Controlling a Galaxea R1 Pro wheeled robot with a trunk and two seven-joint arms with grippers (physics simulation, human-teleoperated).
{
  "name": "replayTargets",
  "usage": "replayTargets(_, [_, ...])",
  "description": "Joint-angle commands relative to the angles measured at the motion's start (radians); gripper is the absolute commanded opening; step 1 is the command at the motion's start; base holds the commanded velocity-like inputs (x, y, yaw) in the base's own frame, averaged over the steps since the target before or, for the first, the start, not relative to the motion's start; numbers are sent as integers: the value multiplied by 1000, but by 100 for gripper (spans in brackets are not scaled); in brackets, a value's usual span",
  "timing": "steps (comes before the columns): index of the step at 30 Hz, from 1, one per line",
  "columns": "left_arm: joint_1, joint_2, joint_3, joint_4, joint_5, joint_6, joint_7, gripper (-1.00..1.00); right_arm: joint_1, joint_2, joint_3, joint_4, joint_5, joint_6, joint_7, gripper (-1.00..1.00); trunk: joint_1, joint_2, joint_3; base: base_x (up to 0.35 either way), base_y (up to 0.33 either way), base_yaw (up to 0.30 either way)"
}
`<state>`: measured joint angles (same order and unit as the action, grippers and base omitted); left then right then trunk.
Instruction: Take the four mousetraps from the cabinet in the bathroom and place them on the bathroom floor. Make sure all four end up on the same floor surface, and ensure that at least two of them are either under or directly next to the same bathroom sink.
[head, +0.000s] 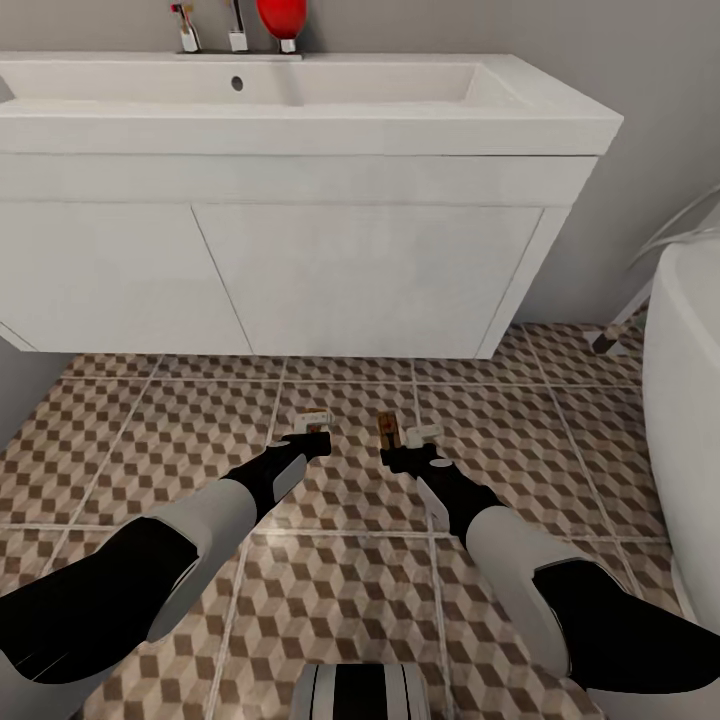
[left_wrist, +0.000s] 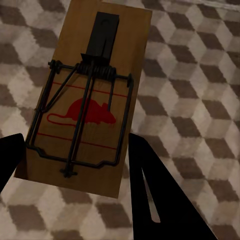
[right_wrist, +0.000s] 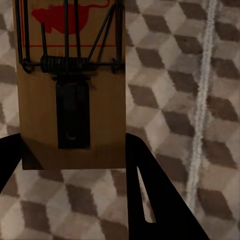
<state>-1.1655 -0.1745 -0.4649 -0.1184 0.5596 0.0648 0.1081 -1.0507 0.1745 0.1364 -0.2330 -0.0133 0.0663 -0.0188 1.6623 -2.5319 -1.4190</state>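
In the head view both arms reach over the cube-patterned bathroom floor (head: 150, 440) in front of the white wall-hung sink (head: 300, 110). My left gripper (head: 308, 438) is shut on a brown wooden mousetrap (head: 318, 417). In the left wrist view this trap (left_wrist: 87, 100) shows a red mouse print and sits between the dark fingers (left_wrist: 150, 195). My right gripper (head: 405, 450) is shut on a second mousetrap (head: 387, 430), whose near end lies between the fingers (right_wrist: 145, 195) in the right wrist view, the board (right_wrist: 70, 90) over the tiles. The cabinet and the other two traps are out of view.
A white bathtub (head: 690, 380) stands at the right edge, close to my right arm. The tap (head: 237, 30) and a red object (head: 282, 18) stand on the ledge behind the sink. A gap runs under the vanity front (head: 370, 270). My base (head: 360, 695) shows at the bottom.
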Motion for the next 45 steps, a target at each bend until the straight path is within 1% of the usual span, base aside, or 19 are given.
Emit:
replayTargets(1, [0, 0, -6, -1, 3, 4, 2, -100, 0, 0, 3, -2, -3, 6, -3, -100, 0, 0, -1, 3, 0, 0])
replayTargets(29, [0, 0, -6, -1, 3, 4, 2, -100, 0, 0, 5, -2, -4, 6, -3, -100, 12, -7, -109, 0, 0, 0])
replayTargets(40, [0, 0, -6, -1, 3, 4, 2, -100, 0, 0, 5, -2, -4, 6, -3, -100, 12, -7, -109, 9, 0, 0])
replayTargets(45, [0, 0, -6, -1, 3, 4, 2, -100, 0, 0, 4, -2, -4, 6, -3, -100, 12, -7, -109, 241, 0, 0])
